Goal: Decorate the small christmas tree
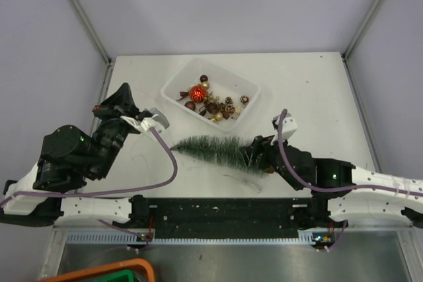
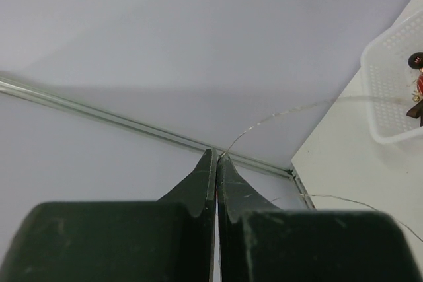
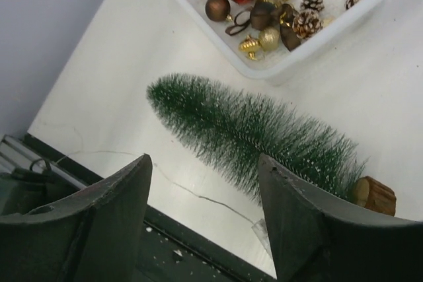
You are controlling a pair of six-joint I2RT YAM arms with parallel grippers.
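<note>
One white table point(image 1: 317, 97) carries everything, with both arms reaching in from its near edge. The left arm point(image 1: 73, 153) is bent up and back at the left side. The right arm point(image 1: 330, 176) stretches low across from the right.

The tray point(image 1: 225, 80) sits toward the far middle, holding a heap of baubles point(image 1: 198, 92) and pinecones.

Just beside the tray's near corner the tree point(image 1: 211, 144) lies flat on its side. Its long axis runs left to right across the table, with the tip toward the left arm and the wooden base point(image 3: 375, 195) toward the right arm.

The right gripper point(image 1: 254, 150) is much the nearer, hanging over the base end. In its wrist view the jaws stand apart with nothing between them, and the tree lies just beyond the fingertips, slanting across the gap.

The left gripper point(image 1: 158, 120) is out past the tip, raised and aimed away toward the wall. Its jaws are pressed together on a thin wire point(image 2: 291, 110), which arcs out from the tips toward the tray. A loop of the same fine wire seems to trail on the table near the tree.

As I judge it, the wire has to go round a tree that is not yet upright. The right gripper looks best placed to take the trunk by the base. It would probably need to turn so its jaws close square across the slanted axis rather than along it. The bristles are soft, so a bite too far from the base may slip.
</note>
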